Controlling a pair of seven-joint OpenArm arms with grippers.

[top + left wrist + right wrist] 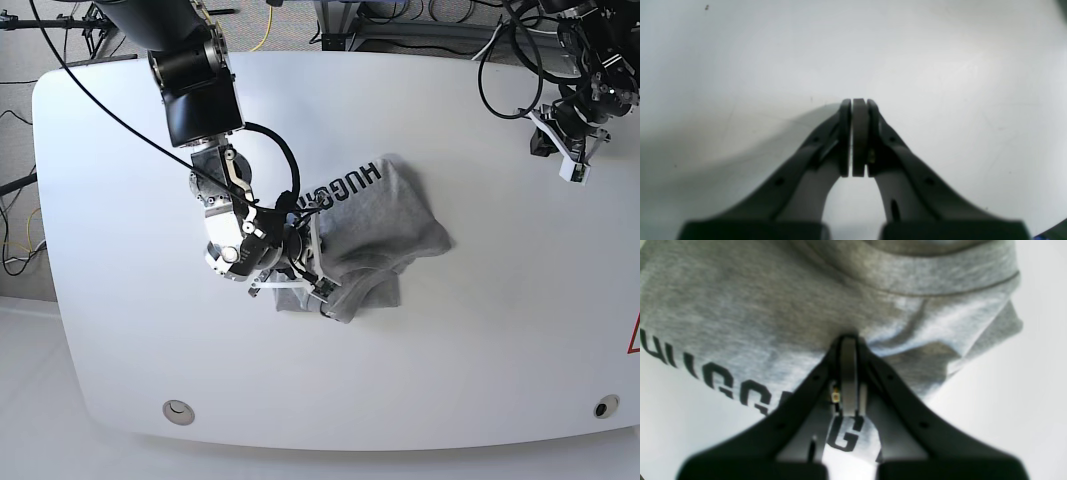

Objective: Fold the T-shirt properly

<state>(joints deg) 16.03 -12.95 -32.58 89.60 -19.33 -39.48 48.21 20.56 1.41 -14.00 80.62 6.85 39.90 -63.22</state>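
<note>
The heather-grey T-shirt (385, 215) lies bunched and partly folded over itself in the middle of the white table (500, 340). Its black lettering faces up along its left edge. In the right wrist view the T-shirt (773, 303) fills the upper frame. My right gripper (849, 338) is shut there, with fabric creases running out from its tip. In the base view this right gripper (322, 275) is at the shirt's near-left edge. My left gripper (859, 100) is shut on nothing over bare table, and in the base view the left gripper (572, 160) is far off at the back right.
Cables (500, 60) hang over the table's far edge by the left arm. Two round fittings are set in the table's front, one at the left (178, 410) and one at the right (603, 407). A red mark (634, 335) is at the right edge.
</note>
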